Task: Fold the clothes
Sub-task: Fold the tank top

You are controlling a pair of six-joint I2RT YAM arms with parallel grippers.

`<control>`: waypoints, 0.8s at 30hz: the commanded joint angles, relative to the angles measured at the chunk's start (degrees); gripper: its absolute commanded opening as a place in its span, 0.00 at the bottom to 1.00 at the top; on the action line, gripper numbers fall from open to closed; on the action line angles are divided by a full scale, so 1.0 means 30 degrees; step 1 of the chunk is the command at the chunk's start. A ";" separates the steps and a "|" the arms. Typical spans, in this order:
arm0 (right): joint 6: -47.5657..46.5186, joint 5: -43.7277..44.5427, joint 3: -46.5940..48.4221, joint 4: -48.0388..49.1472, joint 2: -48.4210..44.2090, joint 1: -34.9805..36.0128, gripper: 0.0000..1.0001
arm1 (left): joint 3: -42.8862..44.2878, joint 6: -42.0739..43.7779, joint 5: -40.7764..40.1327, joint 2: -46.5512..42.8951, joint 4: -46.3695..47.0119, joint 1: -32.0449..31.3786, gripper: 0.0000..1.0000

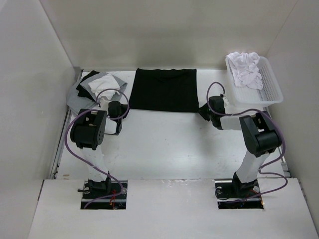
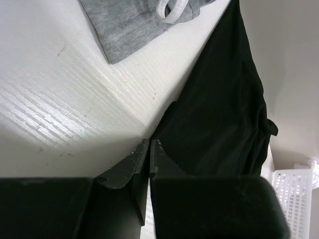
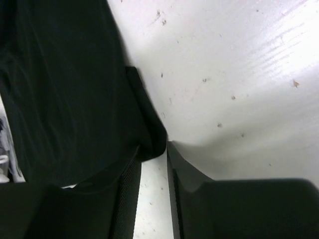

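Black tank top (image 1: 163, 89), near corners: left pincer (image 2: 149, 143) clamped on one, right pincer (image 3: 153, 150) open around the other, prepping the fold.

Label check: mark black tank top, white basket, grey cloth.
Thin black fabric tank top (image 1: 164, 89): top view, middle of the fabric.
White plastic mesh basket (image 1: 270, 87): top view, bare mesh floor.
Grey fabric cloth (image 2: 129, 25): left wrist view, flat middle.

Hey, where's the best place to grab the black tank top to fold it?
The black tank top lies flat with its near edge free on the table, so pinch the two near corners, coming in low from the near side.
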 commanded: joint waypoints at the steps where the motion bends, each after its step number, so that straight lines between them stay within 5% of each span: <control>1: 0.0892 0.0167 0.0247 0.1003 0.0639 0.0059 0.28 | -0.0226 -0.0154 -0.0165 -0.0753 0.0767 0.0138 0.01; 10: 0.1420 0.0400 0.0891 0.1531 0.1400 0.0059 0.02 | -0.0284 -0.0154 -0.0106 -0.0665 0.0913 0.0138 0.01; 15: 0.0808 0.0723 0.0485 0.2320 0.0644 0.0088 0.00 | -0.0810 -0.0096 0.0010 -0.1511 0.1235 0.0080 0.00; 24: -0.2707 0.1893 -0.2798 -0.1039 -1.0100 0.1112 0.00 | -0.3828 0.0810 -0.1042 -1.2340 -0.1862 -0.1120 0.00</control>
